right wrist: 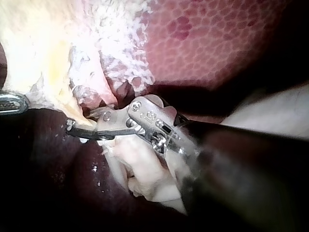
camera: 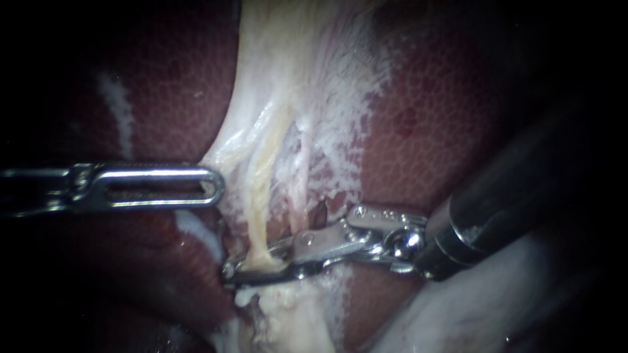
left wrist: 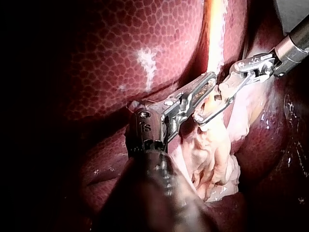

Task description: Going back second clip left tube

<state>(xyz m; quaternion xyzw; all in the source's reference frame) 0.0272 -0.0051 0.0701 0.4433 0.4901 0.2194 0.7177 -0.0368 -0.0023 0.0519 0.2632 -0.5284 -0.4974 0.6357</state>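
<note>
A yellowish left tube (camera: 257,196) runs down through pale stringy tissue (camera: 307,85) between lobes of the liver (camera: 425,131). My right instrument (camera: 239,263) comes in from the right. Its jaws are closed on the tube low down. I cannot make out a clip. The left wrist view shows these jaws (left wrist: 203,115) closed across the tube (left wrist: 213,29). My left instrument (camera: 216,186), with a slotted jaw, lies level, shut on the edge of the pale tissue left of the tube. It also shows as my left instrument (left wrist: 210,79) in its own wrist view.
A thinner pinkish strand (camera: 302,176) runs just right of the tube. Smooth pale tissue (camera: 471,307) bulges under the right instrument's dark shaft (camera: 510,196). Dark red liver (camera: 157,98) fills the left side. In the right wrist view a lump of pale tissue (right wrist: 140,164) sits below the jaws.
</note>
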